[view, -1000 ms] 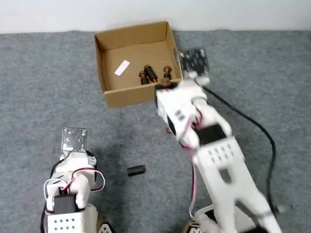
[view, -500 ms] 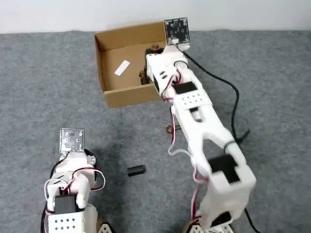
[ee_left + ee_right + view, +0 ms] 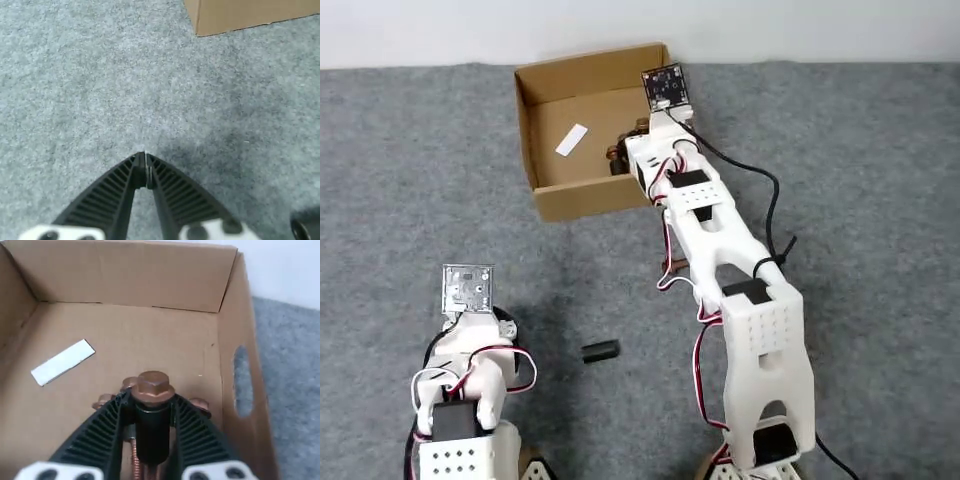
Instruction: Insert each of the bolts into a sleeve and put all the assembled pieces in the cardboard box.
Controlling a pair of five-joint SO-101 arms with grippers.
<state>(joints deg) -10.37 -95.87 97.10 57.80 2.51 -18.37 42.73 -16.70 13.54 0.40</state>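
Grey, felt-like matting covers the desk [image 3: 880,200], speckled when seen close. A pale white strip [image 3: 800,30] runs along the desk's far edge. One white paper slip [image 3: 572,139] lies flat on the floor of the cardboard box [image 3: 585,198], set diagonally, clear of its walls.

Right pincer [image 3: 150,401] with sleeved bolt [image 3: 151,386], now over cardboard box [image 3: 125,275]

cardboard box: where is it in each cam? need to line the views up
High view: cardboard box at top, left of centre.
Left wrist view: its outer corner beyond the left gripper.
Right wrist view: its inside, behind the right gripper.
Shared landmark: white slip on its floor.
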